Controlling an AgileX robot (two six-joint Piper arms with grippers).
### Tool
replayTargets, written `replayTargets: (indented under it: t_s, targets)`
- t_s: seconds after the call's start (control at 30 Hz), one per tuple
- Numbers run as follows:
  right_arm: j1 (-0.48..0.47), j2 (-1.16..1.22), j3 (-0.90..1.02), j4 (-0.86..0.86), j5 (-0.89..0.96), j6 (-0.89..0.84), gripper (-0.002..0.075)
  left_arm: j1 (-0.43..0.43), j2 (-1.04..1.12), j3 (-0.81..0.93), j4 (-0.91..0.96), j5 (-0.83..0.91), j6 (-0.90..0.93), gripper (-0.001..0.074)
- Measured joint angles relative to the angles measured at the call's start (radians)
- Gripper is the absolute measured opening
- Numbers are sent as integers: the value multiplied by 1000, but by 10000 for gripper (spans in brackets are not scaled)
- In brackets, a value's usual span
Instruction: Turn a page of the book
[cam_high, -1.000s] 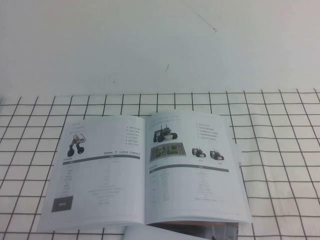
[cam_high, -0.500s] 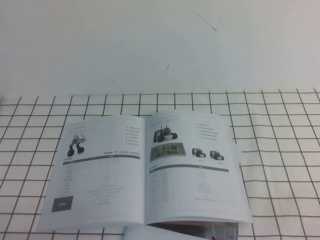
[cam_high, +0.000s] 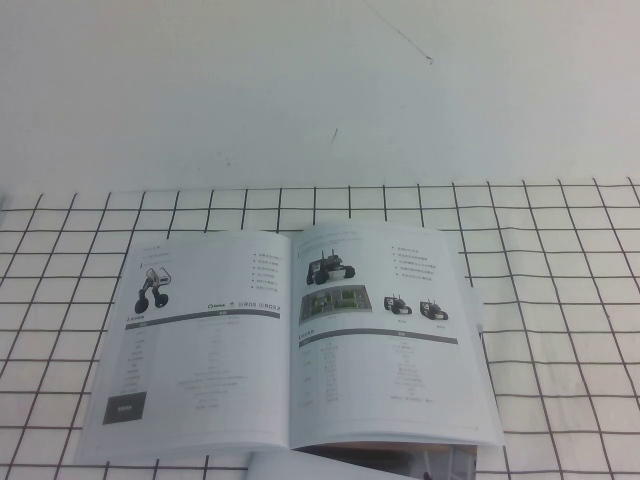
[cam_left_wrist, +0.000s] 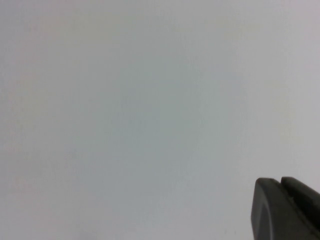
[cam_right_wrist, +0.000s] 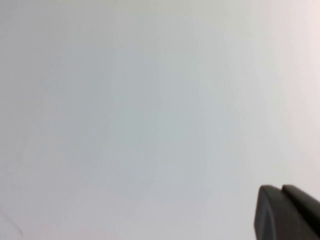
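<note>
The thin glossy white page (cam_high: 385, 335) with black tracked robots lies flat as the right leaf of the open softcover catalogue (cam_high: 200, 350), near the desk's front edge on the white black-gridded cloth (cam_high: 570, 300). Bare cloth surrounds its right edge. My left jaws (cam_left_wrist: 285, 210) and right jaws (cam_right_wrist: 287, 212) face blank white surface; whether they are apart, I cannot tell.

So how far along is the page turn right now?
Nothing looks done yet. The book lies open and flat on the checked cloth, the right-hand page with the black tracked robots not lifted. Nothing in hand: the left claw and right claw face blank white surface, neither near the book. The whole turn remains.
</note>
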Motion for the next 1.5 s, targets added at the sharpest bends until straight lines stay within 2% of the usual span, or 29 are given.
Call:
replayTargets:
  t_s: [0.1,0.2,0.43,0.53,0.73,0.97,1.17,1.33,1.5]
  targets:
    - [0,0,0,7,-102,101,-2,0,0,0,0,-80,0,-3]
    - [0,0,0,7,-160,129,-2,0,0,0,0,-121,0,-3]
    - [0,0,-2,14,-167,137,-2,0,0,0,-42,-195,-24,-3]
    - [0,0,-53,7,-27,137,-2,0,0,-3,-81,-194,-43,-3]
    - [0,0,-218,-77,282,137,-2,0,0,-168,-102,28,-43,-3]
    - [0,145,-387,-93,466,138,-2,0,24,-312,-100,118,-54,-3]
    - [0,353,-554,-87,700,64,-2,0,176,-452,-84,419,-61,-3]
    - [32,497,-640,48,856,-67,-2,0,353,-565,-166,602,0,-3]
    - [50,611,-658,298,986,-278,-2,0,496,-588,-347,563,121,-3]
